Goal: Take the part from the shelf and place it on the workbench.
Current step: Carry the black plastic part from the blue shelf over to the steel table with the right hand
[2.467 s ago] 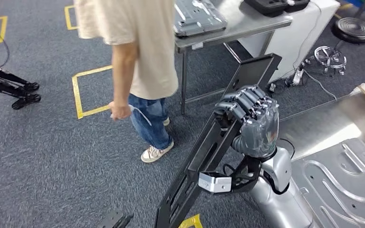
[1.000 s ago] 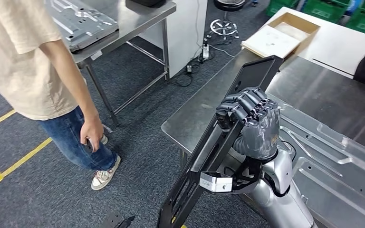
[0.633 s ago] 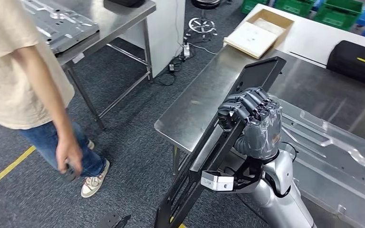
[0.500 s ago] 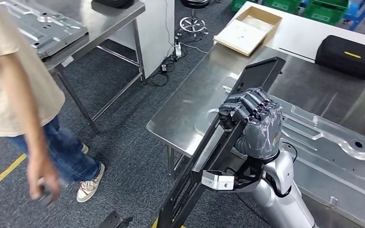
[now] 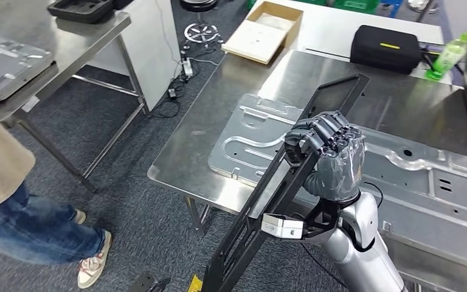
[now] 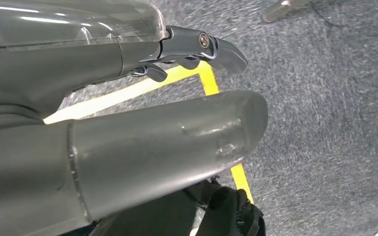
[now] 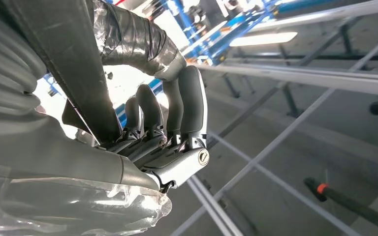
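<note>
The part is a long black metal frame (image 5: 334, 94) with a flat panel at its top end. It stands tilted in the head view, rising from the lower edge up over the steel workbench (image 5: 179, 161). My right hand (image 5: 327, 157) grips it just below the panel, fingers wrapped round one rail. In the right wrist view the same hand (image 7: 170, 123) curls round the black frame (image 7: 74, 64). My left hand (image 6: 128, 128) hangs over the grey carpet, holding nothing, its fingers (image 6: 211, 46) stretched out.
A large stamped metal sheet (image 5: 249, 137) lies on the workbench under the frame. Behind it are a black case (image 5: 383, 47), a green bottle (image 5: 450, 53) and a cardboard box (image 5: 261, 30). A person's legs (image 5: 30, 228) stand at the left, by another table (image 5: 12, 67). Yellow tape (image 6: 209, 81) marks the floor.
The camera has swung round: the workbench now lies straight ahead and the person has slid to the left edge. My right hand keeps the same grip on the frame.
</note>
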Robot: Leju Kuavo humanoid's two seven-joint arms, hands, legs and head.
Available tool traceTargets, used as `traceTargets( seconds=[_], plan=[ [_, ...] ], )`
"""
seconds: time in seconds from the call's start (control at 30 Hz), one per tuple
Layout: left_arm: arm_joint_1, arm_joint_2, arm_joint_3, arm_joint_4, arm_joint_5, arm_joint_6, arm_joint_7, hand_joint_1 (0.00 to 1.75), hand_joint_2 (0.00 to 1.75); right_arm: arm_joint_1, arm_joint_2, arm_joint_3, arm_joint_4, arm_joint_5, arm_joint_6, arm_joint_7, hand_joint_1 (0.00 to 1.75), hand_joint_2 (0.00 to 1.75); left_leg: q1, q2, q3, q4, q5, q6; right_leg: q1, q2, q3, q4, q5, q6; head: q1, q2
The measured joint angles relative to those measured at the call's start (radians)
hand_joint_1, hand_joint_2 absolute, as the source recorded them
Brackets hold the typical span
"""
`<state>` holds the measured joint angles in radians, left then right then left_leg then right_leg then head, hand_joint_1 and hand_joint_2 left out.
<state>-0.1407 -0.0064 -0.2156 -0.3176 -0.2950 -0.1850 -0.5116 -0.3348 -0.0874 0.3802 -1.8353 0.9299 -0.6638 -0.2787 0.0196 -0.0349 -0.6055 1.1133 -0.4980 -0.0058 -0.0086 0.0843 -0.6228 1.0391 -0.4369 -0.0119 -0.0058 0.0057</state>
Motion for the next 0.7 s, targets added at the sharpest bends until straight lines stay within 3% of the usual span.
traceTargets(
  seconds=[0.07, 0.13, 0.17, 0.23, 0.3, 0.37, 0.4, 0.43, 0.47, 0.53, 0.57, 0.63, 0.7],
  plan=[
    [0.0, 0.001, 0.0, 0.001, 0.001, 0.0, 0.0, 0.0, 0.0, 0.0, 0.0, -0.006, 0.0, -0.002, 0.0, 0.0, 1.75, 1.75, 0.003, -0.035, 0.025, -0.063, 0.016, 0.005, -0.002, 0.023, -0.011, 0.007, 0.001, 0.011, 0.0, 0.0],
    [-0.001, 0.0, -0.001, 0.001, 0.001, 0.0, 0.0, 0.0, 0.0, 0.003, 0.0, -0.013, 0.0, -0.005, 0.0, 0.001, 1.75, 1.75, 0.001, -0.028, 0.028, -0.071, 0.017, 0.015, -0.005, 0.044, -0.02, 0.005, 0.009, 0.025, 0.0, 0.0],
    [-0.002, 0.0, -0.001, 0.001, 0.001, 0.0, 0.0, 0.0, 0.0, 0.005, 0.0, -0.017, 0.0, -0.007, 0.0, 0.002, 1.75, 1.75, 0.0, -0.017, 0.029, -0.075, 0.022, 0.022, -0.006, 0.039, -0.023, 0.007, 0.009, 0.031, 0.0, 0.0],
    [-0.005, 0.0, -0.001, 0.001, 0.002, 0.002, -0.001, 0.0, 0.0, 0.005, 0.0, -0.025, 0.001, -0.009, 0.0, 0.002, 1.75, 1.75, 0.001, 0.007, 0.032, -0.086, 0.03, 0.037, -0.004, -0.008, -0.042, 0.048, -0.02, 0.041, 0.002, 0.0],
    [-0.004, 0.0, -0.002, 0.001, 0.002, 0.003, 0.0, 0.0, 0.0, 0.005, 0.0, -0.031, 0.002, -0.01, 0.001, 0.003, 1.75, 1.75, -0.002, 0.032, 0.032, -0.088, 0.031, 0.044, -0.004, -0.062, -0.094, 0.161, -0.082, 0.047, 0.003, 0.0],
    [-0.002, 0.0, -0.002, 0.001, 0.001, 0.005, 0.0, 0.0, 0.0, 0.007, 0.0, -0.034, 0.007, -0.011, 0.001, 0.004, 1.75, 1.75, -0.003, 0.059, 0.031, -0.088, 0.03, 0.046, -0.007, -0.078, -0.137, 0.256, -0.115, 0.051, 0.003, 0.0],
    [-0.002, 0.0, -0.003, 0.001, 0.0, 0.006, 0.001, 0.0, 0.0, 0.008, 0.0, -0.036, 0.009, -0.011, 0.002, 0.004, 1.75, 1.75, -0.004, 0.071, 0.03, -0.087, 0.03, 0.046, -0.007, -0.081, -0.136, 0.258, -0.107, 0.052, 0.003, 0.0],
    [-0.002, 0.0, -0.003, 0.001, 0.0, 0.007, 0.001, 0.0, 0.0, 0.008, 0.0, -0.038, 0.011, -0.011, 0.002, 0.005, 1.75, 1.75, -0.004, 0.083, 0.031, -0.087, 0.029, 0.045, -0.007, -0.086, -0.114, 0.221, -0.081, 0.05, 0.003, 0.0],
    [-0.003, -0.001, -0.004, 0.001, 0.0, 0.007, 0.001, 0.0, 0.0, 0.008, 0.0, -0.04, 0.012, -0.011, 0.002, 0.005, 1.75, 1.75, -0.004, 0.094, 0.033, -0.087, 0.027, 0.043, -0.006, -0.1, -0.077, 0.156, -0.049, 0.047, 0.003, 0.0],
    [-0.004, -0.001, -0.006, 0.001, 0.0, 0.01, 0.003, 0.0, 0.0, 0.005, 0.001, -0.043, 0.013, -0.012, 0.007, 0.008, 1.75, 1.75, -0.008, 0.11, 0.036, -0.087, 0.022, 0.035, 0.004, -0.137, -0.012, 0.037, -0.011, 0.036, 0.003, 0.0],
    [-0.005, -0.001, -0.007, 0.001, 0.0, 0.012, 0.005, 0.0, 0.0, 0.004, 0.001, -0.044, 0.014, -0.012, 0.015, 0.014, 1.75, 1.75, -0.011, 0.117, 0.038, -0.086, 0.02, 0.03, 0.009, -0.148, 0.003, 0.008, -0.007, 0.031, 0.003, 0.0],
    [-0.007, -0.003, -0.007, 0.001, 0.002, 0.018, 0.01, 0.0, 0.0, 0.003, 0.001, -0.05, 0.02, -0.019, 0.04, 0.036, 1.75, 1.75, -0.014, 0.13, 0.042, -0.088, 0.019, 0.02, 0.014, -0.141, 0.003, -0.001, -0.008, 0.02, 0.002, 0.0],
    [-0.009, -0.004, -0.007, 0.001, 0.005, 0.022, 0.014, 0.0, 0.0, 0.002, 0.002, -0.061, 0.029, -0.037, 0.062, 0.058, 1.75, 1.75, -0.012, 0.117, 0.041, -0.077, 0.006, 0.009, 0.009, -0.131, 0.005, -0.008, -0.004, 0.009, 0.003, 0.0]
  ],
)
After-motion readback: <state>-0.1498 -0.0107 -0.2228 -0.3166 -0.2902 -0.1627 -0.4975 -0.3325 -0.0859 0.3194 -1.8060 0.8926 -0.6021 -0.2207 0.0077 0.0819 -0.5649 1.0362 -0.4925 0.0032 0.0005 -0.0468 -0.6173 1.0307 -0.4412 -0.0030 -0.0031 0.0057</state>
